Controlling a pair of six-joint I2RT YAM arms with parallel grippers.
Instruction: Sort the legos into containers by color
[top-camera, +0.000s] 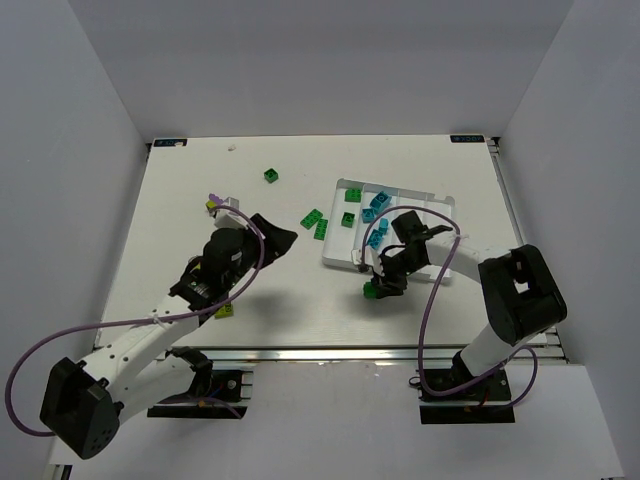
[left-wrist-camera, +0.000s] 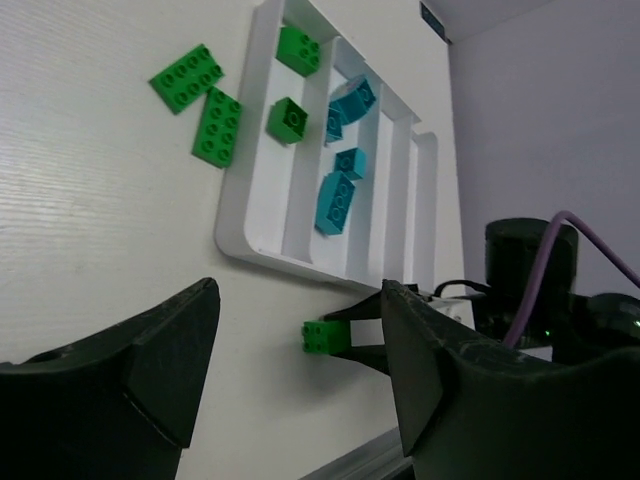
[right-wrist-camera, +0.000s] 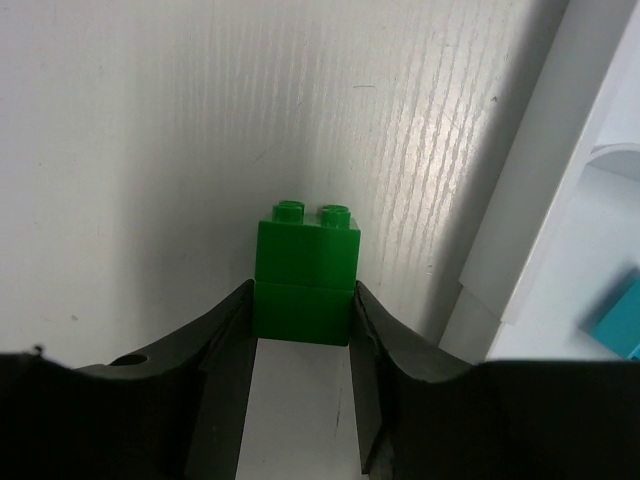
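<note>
Presently grips a tall green brick (right-wrist-camera: 305, 270) in the right gripper (right-wrist-camera: 303, 325), with both fingers (right-wrist-camera: 228, 350) narrowed flat against its sides and its two studs turned away from the wrist. Holds it just off the near left corner of the white tray (top-camera: 328, 245), close beside the rim yet outside it. Cannot tell whether resting on the table (top-camera: 170, 200) or raised above it. Shows up again in the left wrist view, past the tray's near rim, pinched between dark fingertips.

Meanwhile hovers the left gripper (left-wrist-camera: 297, 300) over bare table, well left of the tray and aimed toward it, with fingers (left-wrist-camera: 150, 370) spread wide around nothing.

Inside the tray, in the leftmost compartment: two green bricks (left-wrist-camera: 287, 119), apart from each other. In the next compartment over: several cyan bricks (left-wrist-camera: 335, 202), some touching or overlapping toward the far end. Farther right: more compartments, partly hidden behind the right arm (top-camera: 500, 290).

On the table just left of the tray: two flat green bricks (left-wrist-camera: 218, 125), side by side and almost touching. Farther back, alone: a dark green brick (top-camera: 271, 175). Beyond the left gripper, toward the far left: small purple and lime bricks (top-camera: 213, 203), too small to tell whether joined. Close against the left forearm (top-camera: 150, 335), near the front edge: one lime brick (top-camera: 226, 311).
</note>
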